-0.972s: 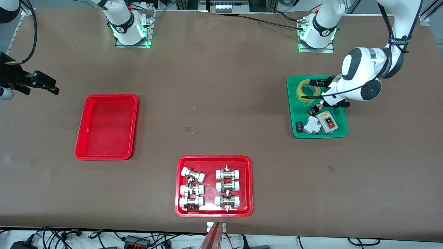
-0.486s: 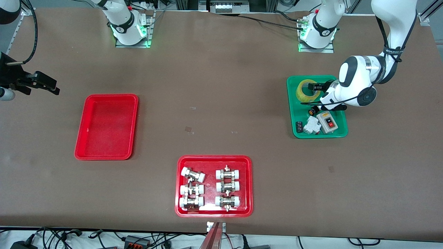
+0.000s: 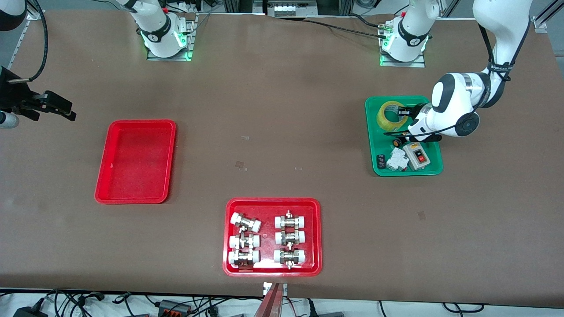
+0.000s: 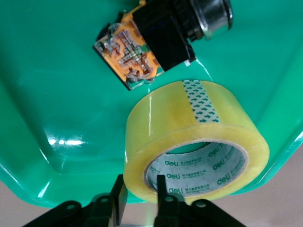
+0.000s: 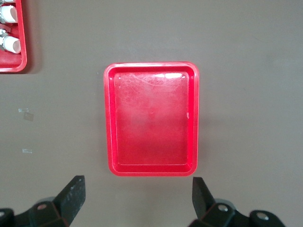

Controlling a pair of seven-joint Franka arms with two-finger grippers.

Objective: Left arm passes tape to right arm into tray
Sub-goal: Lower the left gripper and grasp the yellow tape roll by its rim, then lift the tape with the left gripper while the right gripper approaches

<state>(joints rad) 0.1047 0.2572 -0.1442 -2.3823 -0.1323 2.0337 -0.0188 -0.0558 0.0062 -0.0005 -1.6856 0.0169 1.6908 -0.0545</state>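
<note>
over the last second the left gripper [image 4: 140,189] has dropped into the green tray [image 3: 434,169], its fingers [image 4: 161,182] now closing on the tape [image 3: 390,115] wall. pickup looks underway. the right gripper [image 5: 137,194] waits, fingers apart, above the red tray [image 3: 102,193].

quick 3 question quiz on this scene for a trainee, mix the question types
1. True or false: the left gripper has one finger inside the hole of the tape roll and one outside its wall.
2. Where is the tape roll? A) in the green tray B) in the plain red tray C) on the bare table
3. Fill in: the right gripper, hanging near the plain red tray, is ____.

Key: 1 true; 2 A; 3 open
</note>
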